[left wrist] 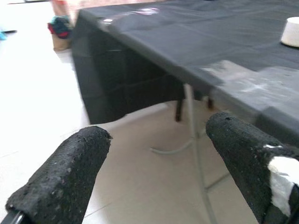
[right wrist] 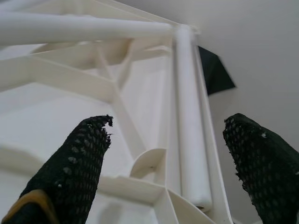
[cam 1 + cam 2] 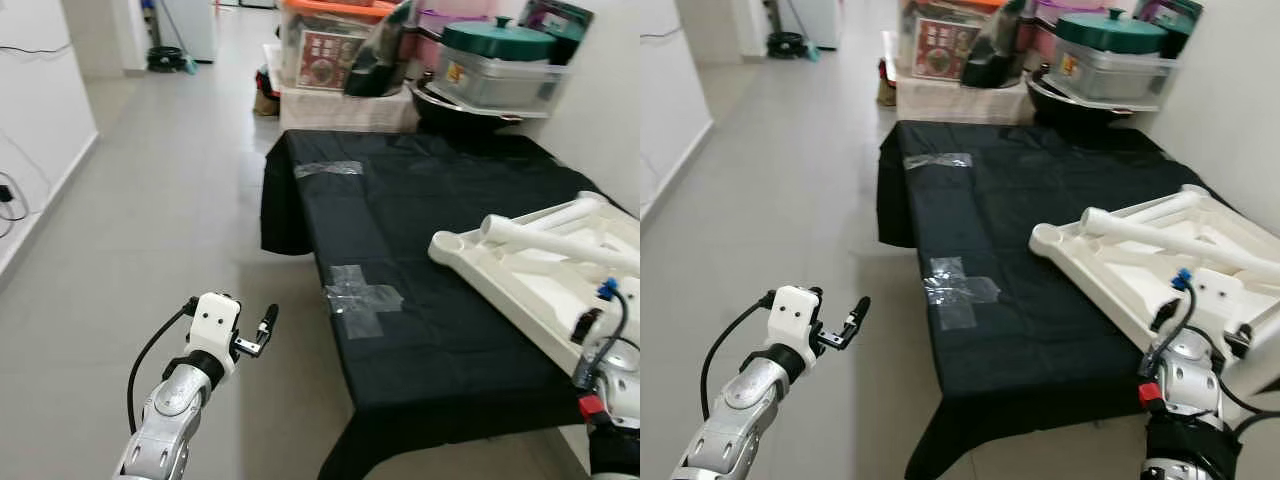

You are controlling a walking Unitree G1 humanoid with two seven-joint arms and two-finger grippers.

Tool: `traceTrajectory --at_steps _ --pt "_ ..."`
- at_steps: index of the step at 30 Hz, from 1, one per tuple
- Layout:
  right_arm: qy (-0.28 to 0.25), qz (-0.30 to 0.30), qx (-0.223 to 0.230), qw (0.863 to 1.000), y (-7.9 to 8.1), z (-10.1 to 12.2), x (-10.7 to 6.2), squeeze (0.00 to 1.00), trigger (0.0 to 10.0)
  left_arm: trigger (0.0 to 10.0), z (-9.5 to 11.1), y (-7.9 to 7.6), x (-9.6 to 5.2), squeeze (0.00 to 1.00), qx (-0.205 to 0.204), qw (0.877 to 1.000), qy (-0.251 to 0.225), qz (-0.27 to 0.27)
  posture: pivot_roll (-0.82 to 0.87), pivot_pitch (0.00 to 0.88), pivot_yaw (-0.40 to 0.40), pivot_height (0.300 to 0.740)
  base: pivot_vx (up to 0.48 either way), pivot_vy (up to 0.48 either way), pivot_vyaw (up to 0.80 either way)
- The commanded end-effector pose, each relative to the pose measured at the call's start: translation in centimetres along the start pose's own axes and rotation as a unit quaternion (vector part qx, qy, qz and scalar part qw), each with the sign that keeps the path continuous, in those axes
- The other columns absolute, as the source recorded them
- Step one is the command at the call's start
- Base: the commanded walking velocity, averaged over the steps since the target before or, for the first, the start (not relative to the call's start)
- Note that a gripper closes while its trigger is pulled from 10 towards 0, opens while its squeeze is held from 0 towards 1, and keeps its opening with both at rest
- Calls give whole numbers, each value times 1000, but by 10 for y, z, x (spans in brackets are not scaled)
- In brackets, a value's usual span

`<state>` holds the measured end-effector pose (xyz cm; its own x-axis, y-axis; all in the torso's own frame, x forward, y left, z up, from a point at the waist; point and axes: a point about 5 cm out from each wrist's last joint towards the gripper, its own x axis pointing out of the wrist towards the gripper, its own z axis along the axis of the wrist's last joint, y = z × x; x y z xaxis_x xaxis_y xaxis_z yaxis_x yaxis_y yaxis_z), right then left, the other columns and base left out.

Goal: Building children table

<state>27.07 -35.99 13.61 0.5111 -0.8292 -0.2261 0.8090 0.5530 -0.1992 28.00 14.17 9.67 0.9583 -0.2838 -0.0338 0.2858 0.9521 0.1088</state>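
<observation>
on the right side of the black-draped tabletop (image 3: 420, 250), close to the wall, the white children table (image 3: 1160, 270) is laid upside down, its ribbed underside up and a loose white leg (image 3: 1180, 240) resting across it. moulded plastic is suggested: light, stiff and smooth, so a pinch on a thin rib or on the round leg is judged surer than on the broad slippery panel. the right end effector (image 2: 163, 154) is held wide open just at the underside, gripping nothing. the left end effector (image 3: 262, 330) is held open and empty over the floor (image 3: 150, 220), well apart. storage boxes (image 3: 400, 50) are stacked beyond.
</observation>
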Motion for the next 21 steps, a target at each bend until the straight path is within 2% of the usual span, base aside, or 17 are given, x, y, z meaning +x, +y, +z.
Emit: traceTrajectory --at_steps 1,3,4,6,7,8,9,10,11,12,13,15,17,18,19,21 --pt "10 -19 1 1000 -6 -7 2 0 10000 10000 -5 -5 0 0 5 1000 10 -8 -40 0 -98 740 0 0 0" --pt "16 -1 23 1000 3 -7 -1 0 10000 10000 -5 -5 -1 0 5 1000 11 -7 -39 0 -101 740 0 0 0" --pt "8 32 40 999 13 -4 -4 0 10000 10000 -5 -5 -1 0 4 1000 11 -6 -39 0 -103 740 0 0 0" --pt "8 32 40 999 13 -4 -4 0 10000 10000 -5 -5 -1 0 4 1000 11 -6 -39 0 -103 740 0 0 0" --pt "1 55 52 997 20 -1 -6 0 10000 10000 -5 -5 -1 0 4 1000 11 -6 -39 0 -103 740 0 0 0" --pt "1 55 52 997 20 -1 -6 0 10000 10000 -5 -5 -1 0 4 1000 11 -6 -39 0 -103 740 0 0 0" --pt "-37 164 73 983 49 14 -22 0 10000 10000 -5 -5 -1 0 4 1000 11 -6 -44 0 -100 740 0 0 0" --pt "-74 259 83 959 74 27 -41 0 10000 10000 -5 -6 -1 0 4 1000 11 -7 -44 0 -100 740 0 0 0" --pt "-104 324 91 936 90 37 -56 0 10000 10000 -5 -6 -1 0 4 1000 11 -7 -44 0 -100 740 0 0 0" --pt "-104 324 91 936 90 37 -56 0 10000 10000 -5 -6 -1 0 4 1000 11 -7 -44 0 -100 740 0 0 0" --pt "-136 396 92 903 104 45 -76 0 10000 10000 -5 -6 0 0 3 1000 10 -8 -40 0 -104 740 0 0 0" --pt "-136 396 92 903 104 45 -76 0 10000 10000 -5 -6 0 0 3 1000 10 -8 -40 0 -104 740 0 0 0" --pt "-164 496 83 849 120 49 -105 0 10000 10000 -4 -7 0 0 2 1000 8 -7 -33 0 -112 740 0 0 0" --pt "-164 496 83 849 120 49 -105 0 10000 10000 -4 -7 0 0 2 1000 8 -7 -33 0 -112 740 0 0 0" --pt "-167 527 70 830 125 48 -114 0 10000 10000 -4 -7 0 0 1 1000 7 -6 -32 0 -114 740 0 0 0" --pt "-168 550 51 817 129 43 -119 0 10000 10000 -5 -7 -1 0 0 1000 8 -5 -32 0 -114 740 0 0 0"
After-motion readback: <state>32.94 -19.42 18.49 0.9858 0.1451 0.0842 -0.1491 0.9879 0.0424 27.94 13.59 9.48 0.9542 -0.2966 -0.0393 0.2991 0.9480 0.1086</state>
